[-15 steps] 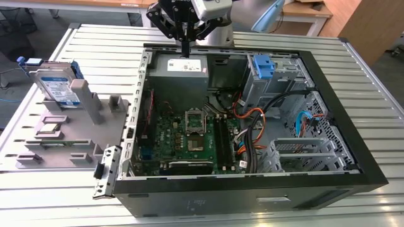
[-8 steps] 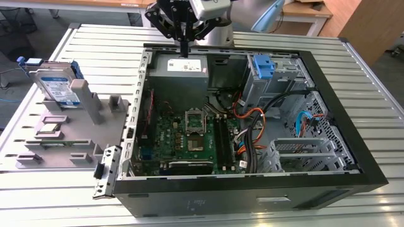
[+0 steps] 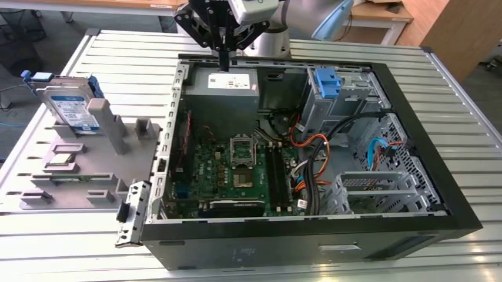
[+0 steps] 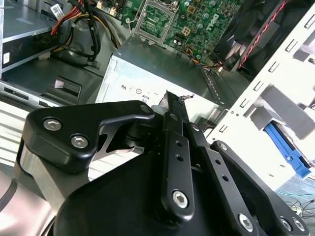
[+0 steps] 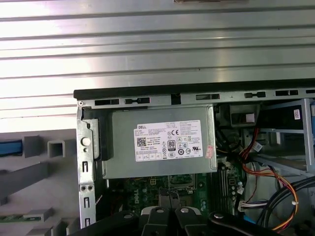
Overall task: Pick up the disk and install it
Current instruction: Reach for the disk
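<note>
Disk (image 3: 70,108) stands well apart from pincer (image 3: 224,63)

The exterior view stands high off the arm, looking down at a slant over the slatted table (image 3: 117,53) into the whole open computer case (image 3: 448,200). The first wrist view faces straight down from nearer onto the power supply (image 5: 123,152), while the second wrist view peers close and tilted past the gripper (image 4: 168,96); all three share that power supply and the motherboard (image 3: 211,170)
</note>
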`<state>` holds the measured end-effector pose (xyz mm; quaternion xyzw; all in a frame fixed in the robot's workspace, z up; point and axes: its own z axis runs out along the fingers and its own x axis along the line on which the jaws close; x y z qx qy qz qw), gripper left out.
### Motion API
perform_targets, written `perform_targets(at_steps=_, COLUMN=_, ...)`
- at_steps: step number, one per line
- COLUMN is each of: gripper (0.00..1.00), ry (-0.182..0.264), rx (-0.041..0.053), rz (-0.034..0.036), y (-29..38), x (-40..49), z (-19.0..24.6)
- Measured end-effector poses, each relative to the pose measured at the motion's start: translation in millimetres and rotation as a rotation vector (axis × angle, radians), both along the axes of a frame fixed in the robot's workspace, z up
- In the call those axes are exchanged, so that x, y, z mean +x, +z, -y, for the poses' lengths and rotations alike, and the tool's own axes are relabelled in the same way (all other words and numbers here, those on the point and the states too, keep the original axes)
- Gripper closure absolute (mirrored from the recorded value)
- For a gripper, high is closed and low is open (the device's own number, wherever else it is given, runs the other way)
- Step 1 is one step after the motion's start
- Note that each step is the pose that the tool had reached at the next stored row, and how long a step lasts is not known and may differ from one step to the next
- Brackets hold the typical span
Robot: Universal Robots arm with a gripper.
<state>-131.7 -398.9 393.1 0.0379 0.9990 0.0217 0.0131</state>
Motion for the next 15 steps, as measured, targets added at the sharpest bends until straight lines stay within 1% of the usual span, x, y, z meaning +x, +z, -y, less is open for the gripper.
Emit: perform_targets(at_steps=15, gripper=0.89, ry=0.000, rx=0.0000, rz=0.0000, y=0.0, x=-3.3, z=0.0)
